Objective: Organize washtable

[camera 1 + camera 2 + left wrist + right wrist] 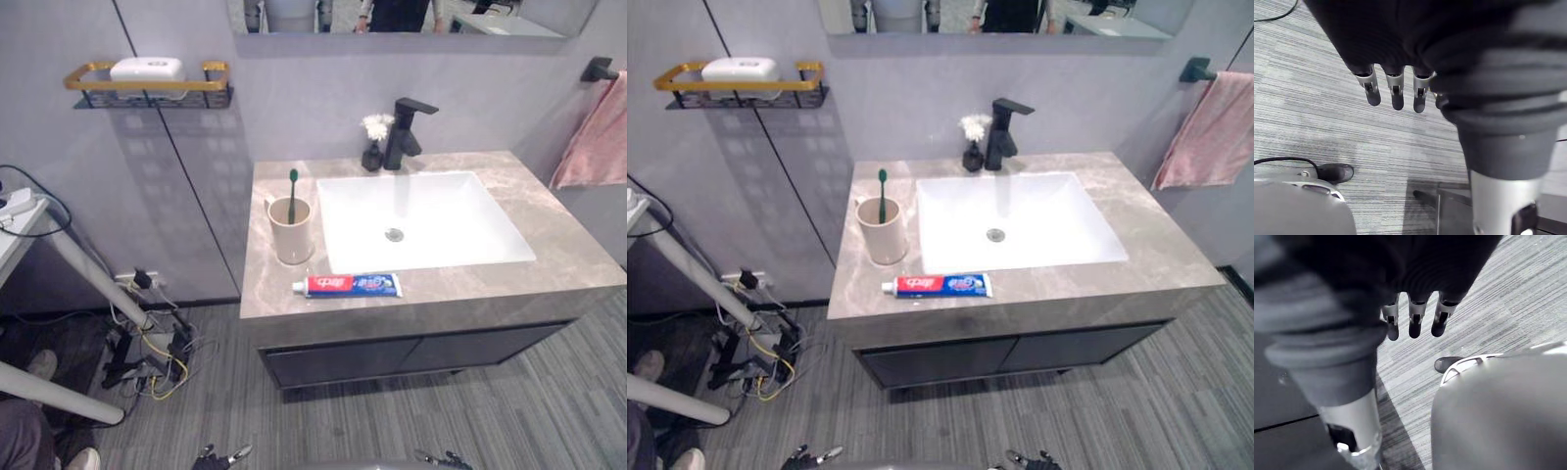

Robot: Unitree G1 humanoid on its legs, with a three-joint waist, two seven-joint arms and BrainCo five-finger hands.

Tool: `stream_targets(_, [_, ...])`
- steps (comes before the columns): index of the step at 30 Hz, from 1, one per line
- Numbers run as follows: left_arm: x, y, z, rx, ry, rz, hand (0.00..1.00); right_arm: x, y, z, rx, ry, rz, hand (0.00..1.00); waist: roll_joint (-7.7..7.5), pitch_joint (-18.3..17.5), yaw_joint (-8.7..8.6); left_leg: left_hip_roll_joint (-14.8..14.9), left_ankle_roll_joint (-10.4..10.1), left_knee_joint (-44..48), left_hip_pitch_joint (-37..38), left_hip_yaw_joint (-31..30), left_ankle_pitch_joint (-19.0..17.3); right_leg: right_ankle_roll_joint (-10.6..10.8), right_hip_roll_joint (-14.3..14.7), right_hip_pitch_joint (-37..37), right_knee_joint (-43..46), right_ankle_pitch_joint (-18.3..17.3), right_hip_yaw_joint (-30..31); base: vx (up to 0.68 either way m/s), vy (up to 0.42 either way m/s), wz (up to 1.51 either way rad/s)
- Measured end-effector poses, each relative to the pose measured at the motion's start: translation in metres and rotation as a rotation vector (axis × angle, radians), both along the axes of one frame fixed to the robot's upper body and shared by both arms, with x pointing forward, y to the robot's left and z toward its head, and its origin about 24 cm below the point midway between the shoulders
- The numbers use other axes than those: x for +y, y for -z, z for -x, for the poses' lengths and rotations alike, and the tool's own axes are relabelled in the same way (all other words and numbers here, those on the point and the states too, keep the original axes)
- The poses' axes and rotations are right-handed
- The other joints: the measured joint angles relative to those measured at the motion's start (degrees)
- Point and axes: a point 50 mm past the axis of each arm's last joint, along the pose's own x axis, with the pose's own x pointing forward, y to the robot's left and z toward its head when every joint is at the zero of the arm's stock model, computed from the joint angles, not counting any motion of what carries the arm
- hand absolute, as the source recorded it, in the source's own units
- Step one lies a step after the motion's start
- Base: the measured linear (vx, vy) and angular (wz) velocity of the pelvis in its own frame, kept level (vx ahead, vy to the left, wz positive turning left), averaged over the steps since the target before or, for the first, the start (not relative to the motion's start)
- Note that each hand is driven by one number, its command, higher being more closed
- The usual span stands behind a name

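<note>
The stone-topped washtable [549,245] holds a white sink [421,220]. Left of the sink stands a beige cup [291,232] with a green toothbrush [293,186] upright in it. A red, white and blue toothpaste tube [348,285] lies flat near the front edge. A black faucet [404,132] and a small dark vase with a white flower [373,145] stand behind the sink. My left hand [217,456] and right hand [436,457] hang low over the floor, far from the counter. Both are open and hold nothing, their fingers [1396,90] [1414,318] straight.
A gold-railed wall shelf [147,86] carries a white box. A pink towel [596,137] hangs from a black hook at the right. Cables and a power strip [147,362] lie on the floor left of the cabinet, beside white table legs [88,284]. A person's shoe [41,364] shows at lower left.
</note>
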Motion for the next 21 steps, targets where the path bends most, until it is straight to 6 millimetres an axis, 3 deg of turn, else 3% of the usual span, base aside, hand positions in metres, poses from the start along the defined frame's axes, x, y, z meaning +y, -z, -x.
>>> stream_targets(13, [-0.001, 0.0, 0.0, -0.016, -0.039, 0.005, 0.0, -0.003, 0.0, 0.003, 0.0, 0.045, 0.012, 0.0, 0.23, 1.86, 0.73, 0.0, 0.01, -0.01, 0.08, -0.41, -0.02, -0.28, 0.08, 0.05, 0.1, -0.19, 0.46, -0.02, -0.016, 0.0])
stream_targets(17, [0.004, 0.0, 0.009, -0.039, -0.254, 0.014, 0.0, -0.003, 0.001, 0.011, 0.009, 0.094, 0.008, 0.0, 0.34, 2.27, 1.58, 0.01, 0.02, 0.0, 0.06, -1.48, -0.02, -0.57, 0.08, 0.31, 0.11, -0.37, -0.14, -0.01, -0.028, 0.08])
stream_targets(20, [0.028, -0.011, 0.014, -0.113, -0.421, -0.061, 0.0, -0.003, 0.001, 0.016, 0.016, 0.108, 0.009, 0.0, 0.75, 2.5, 1.68, 0.13, 0.01, -0.01, 0.14, -2.16, -0.02, -1.04, 0.1, 1.21, 0.16, -0.69, -1.03, -0.02, -0.038, 0.13])
stream_targets(21, [0.048, -0.023, 0.008, -0.192, -0.471, -0.137, 0.0, -0.003, 0.0, 0.017, 0.01, 0.12, 0.011, 0.0, 1.0, 2.59, 2.19, 0.22, 0.01, -0.02, 0.18, -2.23, -0.03, -1.12, 0.14, 1.4, 0.22, -0.78, -1.13, -0.02, -0.026, 0.06])
